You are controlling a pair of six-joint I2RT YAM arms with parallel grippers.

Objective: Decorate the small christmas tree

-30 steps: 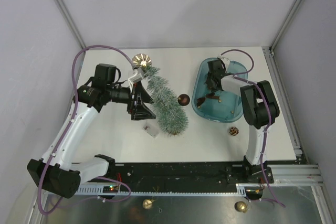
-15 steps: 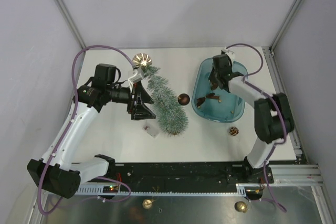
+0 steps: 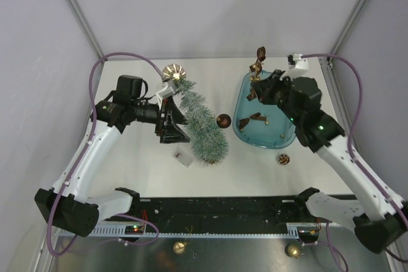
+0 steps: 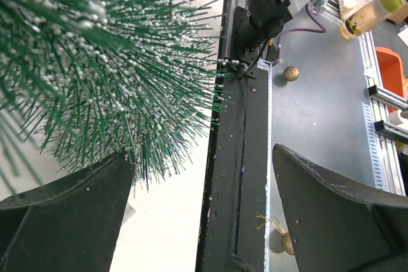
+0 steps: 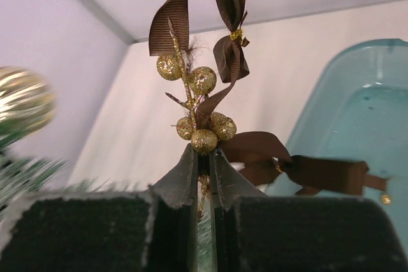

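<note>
The small christmas tree (image 3: 203,127) lies on its side on the white worktop (image 3: 134,164), left of centre. Its long axis runs on a slant, the narrow tip pointing to the far left, where it just about meets a gold ornament (image 3: 172,71), and the bushy wide end toward the near right. The left hand (image 3: 172,127) sits right alongside the tree's left flank, released, with its jaws spread wide. From its own camera the frosted bristles brush past one finger, but nothing is gripped. The right hand (image 5: 204,157) is clenched tight on the stem of a brown ribbon sprig with gold berries (image 5: 201,81) and holds it up in the air above the far end of the blue tray (image 3: 290,137). A second brown ribbon piece (image 3: 255,119) lies in the tray. So the tree lies to the left of the loaded hand and a little nearer the arms. A dark red bauble (image 3: 223,120) sits on the worktop in the gap between tray and tree, and a pinecone (image 3: 283,158) rests near the tray's near end. The left hand is by far the closer to the tree, but it is the right that carries the decoration. To my eye the coming move is a leftward carry over the bauble, bringing the sprig in across the tree's slanted length and pushing its stem into the branches. The left hand looks well placed to steady the tree.
</note>
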